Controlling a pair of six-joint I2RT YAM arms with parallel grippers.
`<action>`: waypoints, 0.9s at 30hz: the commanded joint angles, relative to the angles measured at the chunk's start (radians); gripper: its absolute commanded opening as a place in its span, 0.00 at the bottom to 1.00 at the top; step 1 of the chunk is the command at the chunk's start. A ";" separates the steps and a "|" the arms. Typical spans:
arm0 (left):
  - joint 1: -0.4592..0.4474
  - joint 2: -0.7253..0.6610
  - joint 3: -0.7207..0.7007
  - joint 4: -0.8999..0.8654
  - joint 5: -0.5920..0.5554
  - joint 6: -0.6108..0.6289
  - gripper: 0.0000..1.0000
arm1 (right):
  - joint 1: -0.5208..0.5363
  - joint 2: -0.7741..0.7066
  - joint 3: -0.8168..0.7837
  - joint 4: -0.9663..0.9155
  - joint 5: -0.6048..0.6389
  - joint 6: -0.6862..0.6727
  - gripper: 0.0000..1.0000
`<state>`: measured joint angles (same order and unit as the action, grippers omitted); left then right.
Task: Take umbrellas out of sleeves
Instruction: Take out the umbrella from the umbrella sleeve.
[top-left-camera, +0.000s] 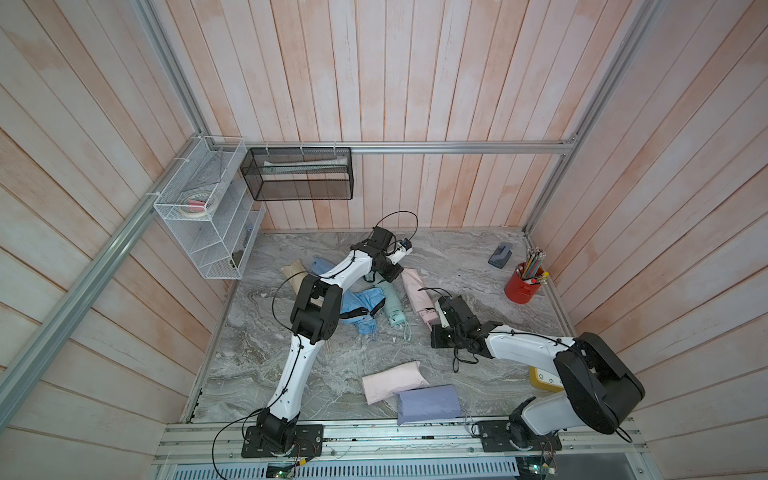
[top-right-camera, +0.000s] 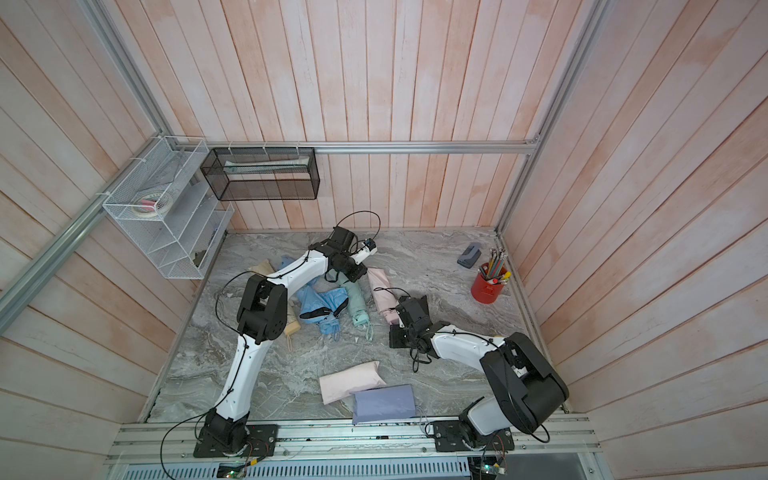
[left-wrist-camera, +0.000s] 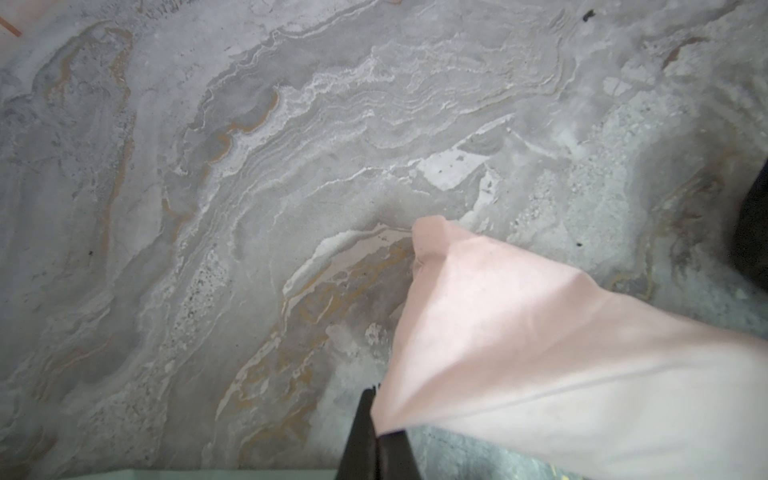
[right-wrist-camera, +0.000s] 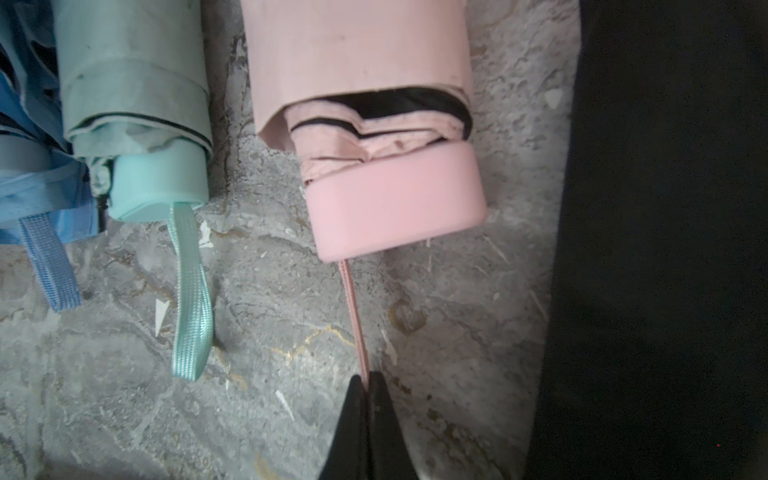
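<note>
I'm watching the grey marbled worktop, where the pink sleeve is lying near the middle, just beside the mint umbrella. The pink umbrella is sitting mostly inside that sleeve, with only its handle end and a few pleats poking out of the open mouth. Its thin wrist cord is running straight from the handle to the right fingers, which are pressing together and pinching it. The left fingers are pressing together too, pinching an edge of the sleeve's fabric towards its other end
</note>
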<state>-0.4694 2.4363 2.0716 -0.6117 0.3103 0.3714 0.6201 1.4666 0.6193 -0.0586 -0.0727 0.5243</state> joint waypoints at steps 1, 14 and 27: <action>0.030 -0.066 0.024 0.081 -0.020 -0.035 0.00 | 0.001 -0.016 -0.009 -0.063 -0.007 0.004 0.00; 0.039 -0.178 -0.089 0.121 0.351 -0.078 0.49 | 0.001 -0.006 0.000 -0.062 -0.008 0.000 0.00; -0.076 0.090 0.314 -0.005 0.128 -0.189 0.59 | 0.003 -0.008 -0.015 -0.048 -0.010 0.005 0.00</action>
<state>-0.5224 2.4275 2.2910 -0.4824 0.5659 0.1753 0.6201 1.4639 0.6193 -0.0837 -0.0807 0.5243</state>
